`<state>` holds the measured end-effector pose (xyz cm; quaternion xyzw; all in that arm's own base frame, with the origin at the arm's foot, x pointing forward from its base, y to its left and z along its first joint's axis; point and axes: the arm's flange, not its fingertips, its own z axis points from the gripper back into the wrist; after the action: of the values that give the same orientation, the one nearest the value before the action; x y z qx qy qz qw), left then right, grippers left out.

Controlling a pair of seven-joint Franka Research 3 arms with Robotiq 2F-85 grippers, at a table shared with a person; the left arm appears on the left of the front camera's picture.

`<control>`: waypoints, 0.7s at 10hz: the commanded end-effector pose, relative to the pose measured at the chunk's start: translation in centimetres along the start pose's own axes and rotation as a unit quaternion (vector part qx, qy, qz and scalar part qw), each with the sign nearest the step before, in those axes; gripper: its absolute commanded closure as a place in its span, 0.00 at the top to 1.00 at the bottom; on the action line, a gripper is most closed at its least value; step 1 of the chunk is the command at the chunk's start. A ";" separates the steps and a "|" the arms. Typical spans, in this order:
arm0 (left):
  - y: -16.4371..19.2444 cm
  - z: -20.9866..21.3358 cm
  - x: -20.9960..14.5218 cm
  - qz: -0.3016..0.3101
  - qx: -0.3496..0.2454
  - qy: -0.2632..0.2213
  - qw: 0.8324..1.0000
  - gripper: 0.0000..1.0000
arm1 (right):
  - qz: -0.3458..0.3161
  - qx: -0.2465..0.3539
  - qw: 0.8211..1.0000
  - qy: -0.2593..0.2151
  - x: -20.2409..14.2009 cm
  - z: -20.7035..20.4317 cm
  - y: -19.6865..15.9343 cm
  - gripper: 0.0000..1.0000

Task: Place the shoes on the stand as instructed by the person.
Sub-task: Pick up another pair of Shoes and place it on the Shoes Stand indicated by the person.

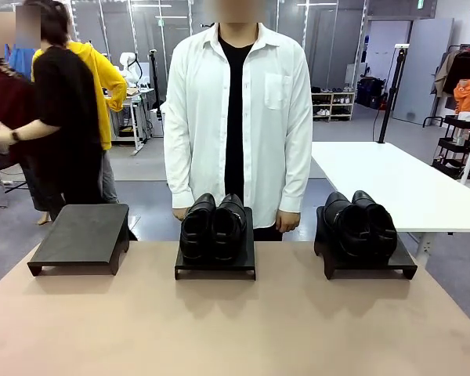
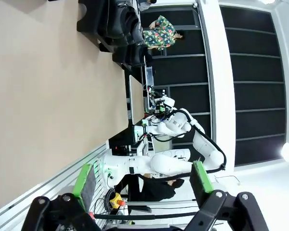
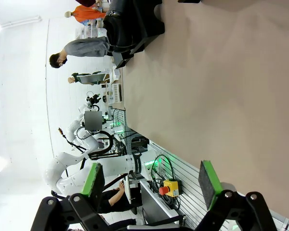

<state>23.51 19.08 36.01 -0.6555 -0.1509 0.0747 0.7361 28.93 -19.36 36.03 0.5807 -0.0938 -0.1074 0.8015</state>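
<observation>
Three black stands line the far edge of the tan table (image 1: 219,329), taking the middle stand (image 1: 215,262) as my landmark. One pair of glossy black shoes (image 1: 212,227) sits on it, heels toward me. To its right, a second pair (image 1: 359,222) rests on the right stand (image 1: 368,258). To its left, the left stand (image 1: 81,237) is bare. Directly behind it, the person (image 1: 237,110) in the white shirt stands with hands low at the table edge. My left gripper (image 2: 142,180) hangs unclenched, grasping nothing, and my right gripper (image 3: 150,182) is likewise spread wide and empty above the tabletop.
</observation>
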 end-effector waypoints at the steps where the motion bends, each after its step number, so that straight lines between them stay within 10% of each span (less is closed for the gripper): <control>1: -0.4 -2.9 -0.9 0.003 0.010 -0.009 1.000 1.00 | 0.006 -0.005 1.000 -0.002 -0.2 0.0 0.0 1.00; 7: 0.0 0.0 0.0 0.000 0.000 0.000 1.000 1.00 | 0.006 -0.005 1.000 -0.002 -0.2 0.0 0.0 1.00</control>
<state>23.61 19.08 35.90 -0.6505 -0.1475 0.0843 0.7403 28.93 -19.36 36.03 0.5807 -0.0938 -0.1074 0.8016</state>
